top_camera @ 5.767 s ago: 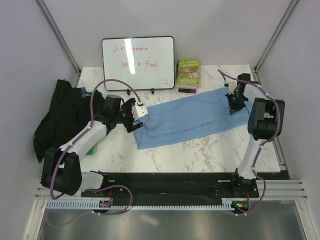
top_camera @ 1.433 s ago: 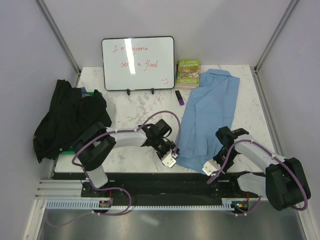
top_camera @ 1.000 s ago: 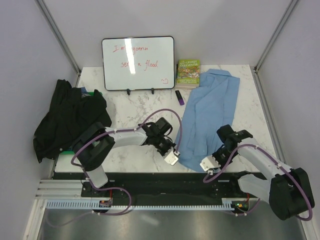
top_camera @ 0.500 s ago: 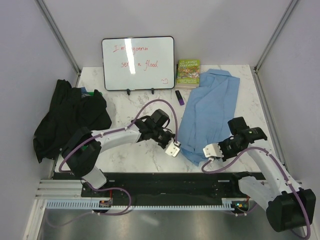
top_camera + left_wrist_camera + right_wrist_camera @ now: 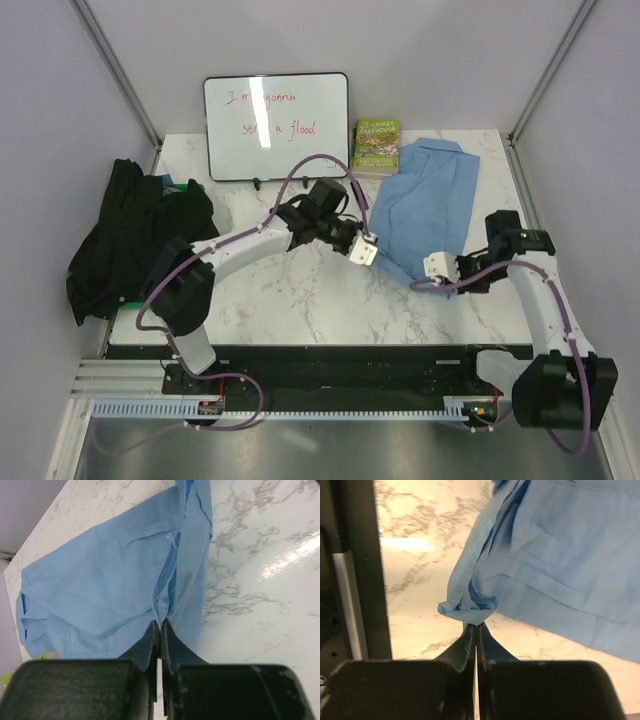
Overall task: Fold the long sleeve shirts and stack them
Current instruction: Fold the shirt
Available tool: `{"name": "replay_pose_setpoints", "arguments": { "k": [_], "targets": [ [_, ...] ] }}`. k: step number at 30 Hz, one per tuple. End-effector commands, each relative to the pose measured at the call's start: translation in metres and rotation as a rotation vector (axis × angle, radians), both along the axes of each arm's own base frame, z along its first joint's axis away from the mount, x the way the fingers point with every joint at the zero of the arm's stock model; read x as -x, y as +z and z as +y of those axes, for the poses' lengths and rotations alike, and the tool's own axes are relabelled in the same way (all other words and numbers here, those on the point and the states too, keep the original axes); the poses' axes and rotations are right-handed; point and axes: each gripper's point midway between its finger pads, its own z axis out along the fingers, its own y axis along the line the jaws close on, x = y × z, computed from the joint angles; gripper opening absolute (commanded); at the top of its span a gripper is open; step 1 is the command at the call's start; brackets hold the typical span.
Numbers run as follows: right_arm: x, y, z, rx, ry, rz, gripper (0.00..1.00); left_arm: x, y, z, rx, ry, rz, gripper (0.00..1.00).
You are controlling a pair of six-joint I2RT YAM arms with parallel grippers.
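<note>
**Here, both grippers pinching the blue shirt's lower edge**

Right now the left gripper [image 5: 367, 250] is sitting just right of the frame's centre in the overhead view. Its arm is reaching in from the lower left. In its own wrist view the two fingers are pressing together with almost no gap, and a fold of the light blue shirt [image 5: 425, 205] is running down between the tips. The right gripper [image 5: 437, 266] is hanging a little to the right of that and slightly lower in the frame. Its wrist view is showing the fingers squeezed tight on a small bunched corner of the same blue cloth.

The blue shirt is lying in the upper right part of the marble table [image 5: 290, 290]. Its collar end is pointing toward the top of the frame, just beside the green-covered book [image 5: 377, 147]. Its lower edge is narrowing between the two grippers, and in the wrist views the cloth there is hanging in loose folds.

The black shirt [image 5: 135, 235] is lying in a crumpled heap at the left side of the frame, spilling over the table's left edge, well apart from both grippers. The whiteboard [image 5: 276, 125] is standing upright at the top, left of the book.
</note>
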Motion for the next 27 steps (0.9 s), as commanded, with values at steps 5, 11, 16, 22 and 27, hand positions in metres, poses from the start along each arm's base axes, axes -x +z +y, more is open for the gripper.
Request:
{"name": "replay_pose_setpoints", "arguments": {
  "k": [5, 11, 16, 22, 27],
  "targets": [
    [-0.103, 0.016, -0.025, -0.113, -0.127, -0.057, 0.0, -0.095, 0.007, -0.037, 0.042, 0.146, 0.01, 0.02],
    [-0.187, -0.003, -0.046, -0.137, -0.213, -0.073, 0.0, -0.176, -0.017, -0.061, 0.045, 0.256, -0.04, 0.02],
    [-0.223, -0.036, -0.06, -0.106, -0.241, -0.044, 0.0, -0.21, -0.045, -0.065, 0.02, 0.284, -0.099, 0.02],
    [-0.227, -0.066, -0.076, -0.067, -0.274, -0.009, 0.0, -0.229, -0.072, -0.071, 0.024, 0.332, -0.142, 0.04],
    [-0.218, -0.053, -0.084, -0.093, -0.316, -0.023, 0.0, -0.24, -0.055, -0.075, 0.093, 0.39, -0.16, 0.03]
  ]
}}
